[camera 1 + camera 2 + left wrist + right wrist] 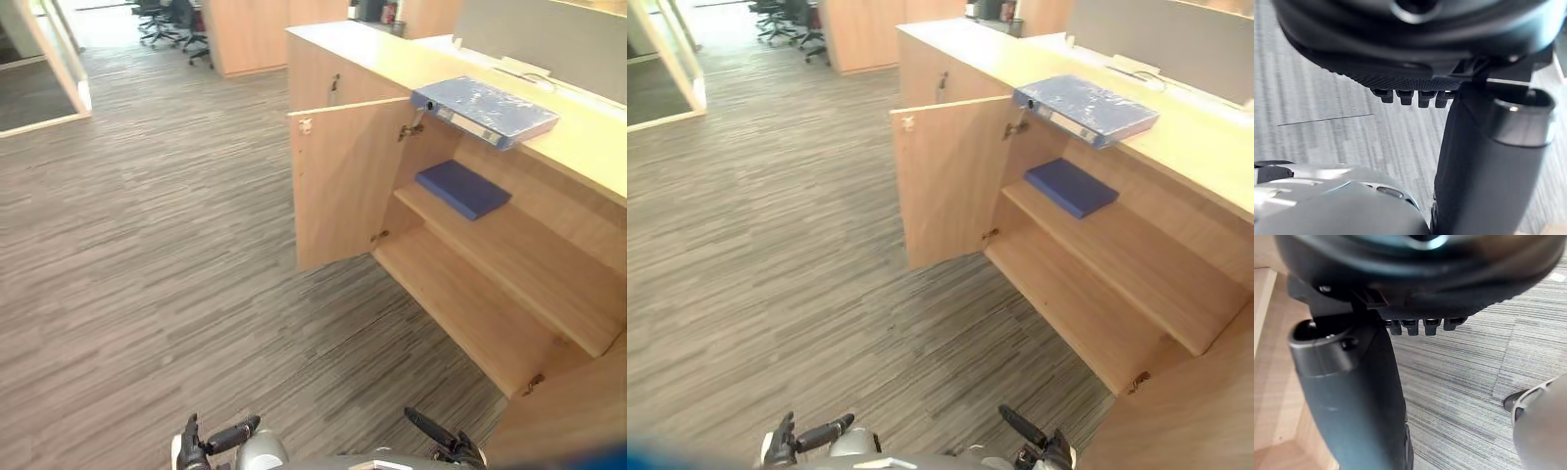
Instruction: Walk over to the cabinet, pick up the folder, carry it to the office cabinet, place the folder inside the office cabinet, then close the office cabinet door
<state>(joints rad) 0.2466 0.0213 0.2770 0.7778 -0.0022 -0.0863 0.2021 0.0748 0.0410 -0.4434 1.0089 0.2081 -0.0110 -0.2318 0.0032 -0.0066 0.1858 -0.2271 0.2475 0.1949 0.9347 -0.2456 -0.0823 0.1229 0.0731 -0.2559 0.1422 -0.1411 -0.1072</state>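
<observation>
Folder (485, 110) lies far right on the desk (588, 137), well apart from the near left robot hand (211, 443) and right robot hand (446, 446), both spread

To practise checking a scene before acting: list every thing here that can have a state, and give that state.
Office cabinet door: open, swung wide.
Neighbouring door: shut.
Blue folder: closed, lying flat on the cabinet top, not held.
Dark blue book: closed, lying flat on the shelf inside.
Left hand: open, holding nothing.
Right hand: open, holding nothing.
</observation>
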